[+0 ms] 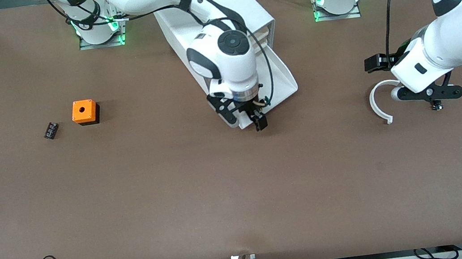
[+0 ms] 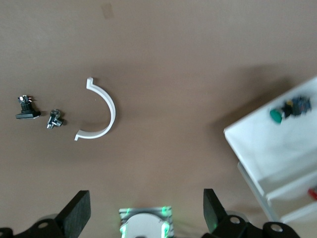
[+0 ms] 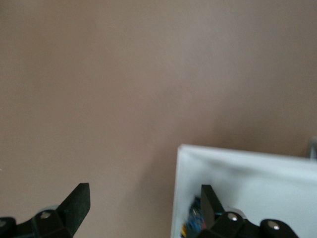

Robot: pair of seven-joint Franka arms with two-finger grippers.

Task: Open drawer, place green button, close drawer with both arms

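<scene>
The white cabinet [image 1: 249, 5] stands between the arms' bases, and its drawer [image 1: 284, 76] is pulled out toward the front camera. The left wrist view shows the button [image 2: 276, 115], green cap on a black body, lying in the open drawer [image 2: 267, 144]. In the front view the right hand hides it. My right gripper [image 1: 247, 122] is open and empty over the drawer's front corner. In the right wrist view [image 3: 143, 203] one finger is over the drawer's rim [image 3: 237, 163] and the other over bare table. My left gripper [image 1: 429, 95] is open and empty [image 2: 146, 208], over the table toward the left arm's end.
A white C-shaped ring [image 1: 377, 104] lies under the left hand, also seen in the left wrist view [image 2: 101, 111], with two small dark parts [image 2: 27, 108] [image 2: 55, 119] beside it. An orange box with a hole [image 1: 84, 111] and a small black part [image 1: 51, 130] lie toward the right arm's end.
</scene>
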